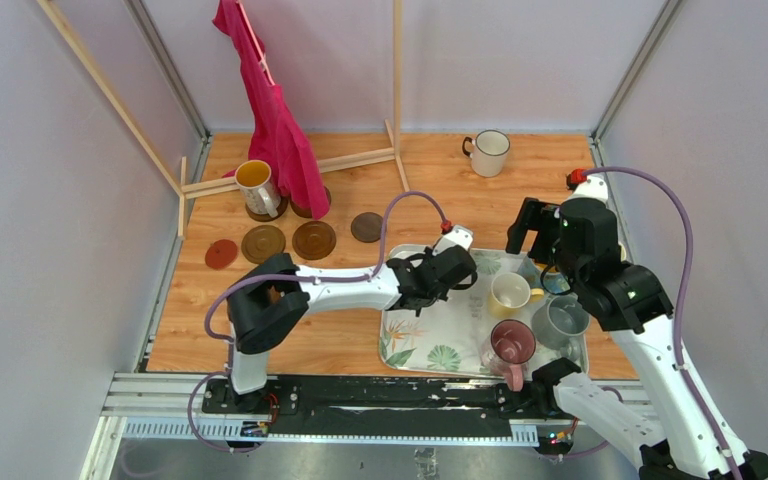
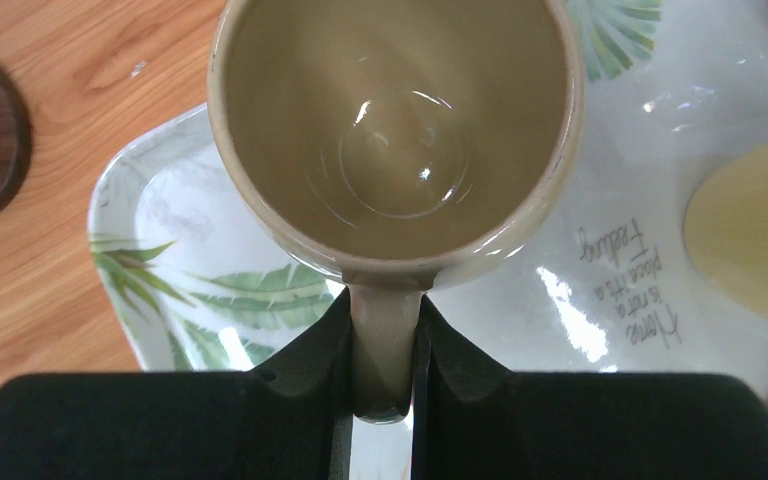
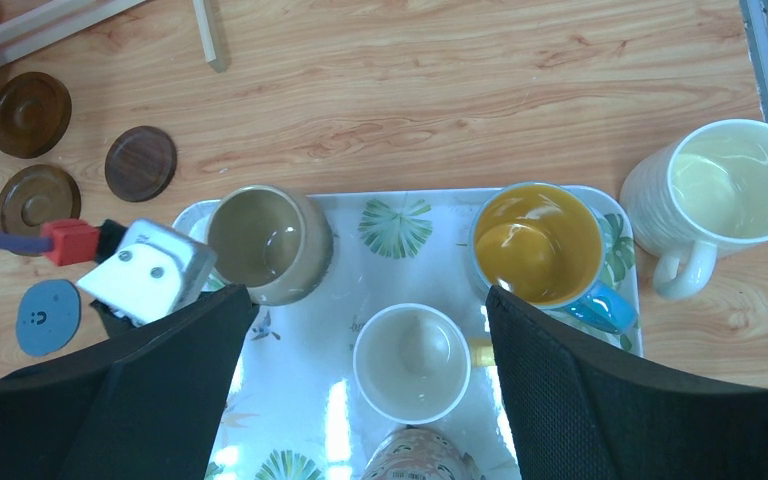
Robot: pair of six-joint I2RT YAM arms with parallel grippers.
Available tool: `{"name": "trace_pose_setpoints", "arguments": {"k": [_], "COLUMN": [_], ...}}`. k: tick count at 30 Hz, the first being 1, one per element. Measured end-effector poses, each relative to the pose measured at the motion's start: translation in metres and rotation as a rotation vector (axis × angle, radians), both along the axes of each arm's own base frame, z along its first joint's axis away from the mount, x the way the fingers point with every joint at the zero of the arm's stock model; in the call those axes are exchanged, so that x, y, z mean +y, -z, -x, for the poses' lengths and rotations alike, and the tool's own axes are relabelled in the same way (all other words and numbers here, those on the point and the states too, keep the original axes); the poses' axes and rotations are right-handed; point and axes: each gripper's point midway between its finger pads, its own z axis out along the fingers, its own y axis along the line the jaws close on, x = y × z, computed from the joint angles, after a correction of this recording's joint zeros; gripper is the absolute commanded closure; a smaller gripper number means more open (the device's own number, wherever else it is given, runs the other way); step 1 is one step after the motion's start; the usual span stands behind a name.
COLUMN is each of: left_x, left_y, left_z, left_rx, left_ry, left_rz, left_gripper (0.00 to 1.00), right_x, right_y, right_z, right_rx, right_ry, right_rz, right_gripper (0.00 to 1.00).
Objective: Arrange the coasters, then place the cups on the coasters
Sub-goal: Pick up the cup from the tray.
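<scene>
The left pincer [image 2: 385, 312] is pinching the handle of the beige cup [image 2: 395, 130], with a jaw pressed to each side. This keeps the cup upright in front of it, which looks like a grip for carrying without tipping. The cup is at the upper left corner of the leaf-patterned tray [image 2: 125, 215]; I cannot tell whether it is resting there or just lifted. The right pincer [image 3: 365, 295] is spread wide, holds nothing and hovers near the tray's upper edge.

I count eight cups:
- **On the tray:** the beige cup, the cream cup [image 3: 410, 360], the blue cup [image 3: 538, 245], the maroon-pink cup [image 1: 512, 343] and the grey cup [image 1: 563, 318].
- **On the bare desk [image 1: 430, 170]:** the white cup [image 1: 488, 152], at upper centre, and another white cup, right of the tray.
- **On a coaster:** the orange-yellow cup [image 1: 256, 185], at upper left.

I also count eight coasters, apparently one per cup:
- **Brown:** six brown coasters [image 1: 314, 240], one under that cup and one half behind the pink cloth [image 1: 280, 130].
- **Other colours:** the red coaster [image 1: 221, 253] and the grey-blue coaster [image 3: 48, 317].
</scene>
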Motion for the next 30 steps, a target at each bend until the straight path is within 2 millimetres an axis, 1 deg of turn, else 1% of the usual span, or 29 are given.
{"name": "trace_pose_setpoints", "arguments": {"k": [4,8,11,14,18,21,25,28,30], "left_x": [0.015,0.041,0.064,0.089,0.133,0.161,0.194,0.219,0.231], "left_y": [-0.013,-0.034,-0.051,-0.061,-0.064,-0.062,-0.058,-0.056,-0.055], "left_z": [0.001,0.001,-0.008,-0.021,-0.042,-0.051,-0.051,-0.045,-0.040], "left_rx": [-0.027,-0.067,-0.100,-0.122,-0.138,-0.141,-0.124,-0.111,-0.102], "left_ry": [-0.021,-0.074,-0.143,-0.219,-0.338,-0.411,-0.485,-0.541,-0.566], "left_rz": [0.009,0.034,0.055,0.075,0.055,0.032,0.011,0.017,0.017], "left_gripper": [1.00,1.00,1.00,1.00,1.00,1.00,1.00,1.00,1.00], "right_x": [0.001,0.003,0.005,0.006,0.009,0.010,0.010,0.010,0.011], "right_y": [0.002,0.002,0.003,0.003,0.003,0.004,0.003,0.003,0.004], "right_z": [-0.001,-0.003,-0.004,-0.005,-0.007,-0.008,-0.007,-0.008,-0.008], "right_rx": [0.003,0.006,0.006,0.004,0.005,0.008,0.005,0.004,0.003], "right_ry": [-0.004,-0.007,-0.013,-0.017,-0.026,-0.030,-0.030,-0.031,-0.034], "right_rz": [-0.001,-0.002,-0.006,-0.009,-0.013,-0.014,-0.015,-0.016,-0.019], "right_gripper": [0.07,0.07,0.07,0.07,0.07,0.07,0.07,0.07,0.07]}}
